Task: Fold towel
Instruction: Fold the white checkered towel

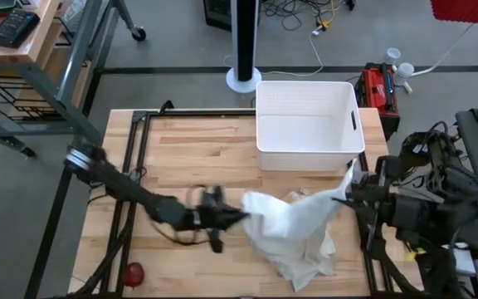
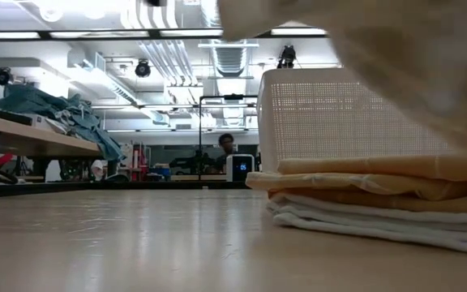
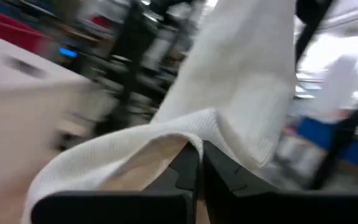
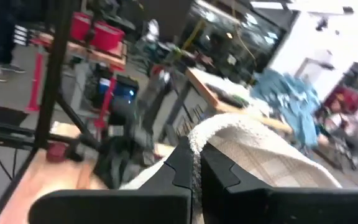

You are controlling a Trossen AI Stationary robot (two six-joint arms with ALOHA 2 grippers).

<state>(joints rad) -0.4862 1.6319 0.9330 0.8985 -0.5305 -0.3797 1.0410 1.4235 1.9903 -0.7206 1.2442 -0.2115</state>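
Behind the wooden table [image 1: 181,141] a workshop floor with cables and a black pole is visible, and a white basket [image 1: 307,124] stands at the far side of the table. On the left, the left gripper [image 1: 237,216] is shut on one end of the towel [image 1: 293,228]; its wrist view shows the fingers [image 3: 188,171] pressed together with the cloth edge between them. On the right, the right gripper [image 1: 348,197] is shut on the other end, and there too the fabric lies between closed fingers [image 4: 185,162].

The towel hangs between both grippers, above the near right part of the table, and its lower part hangs in the air. Its long axis runs roughly left to right, rising a little toward the basket on the right side.

The main risk, I think, is a thin grip: each gripper seems to hold only an edge, so a fast pull apart can make one corner slip out. The hanging lower part may also fold unevenly. In the low view some folded cloths [image 2: 379,203] lie close by, perhaps near enough for the hanging towel to drag over them.
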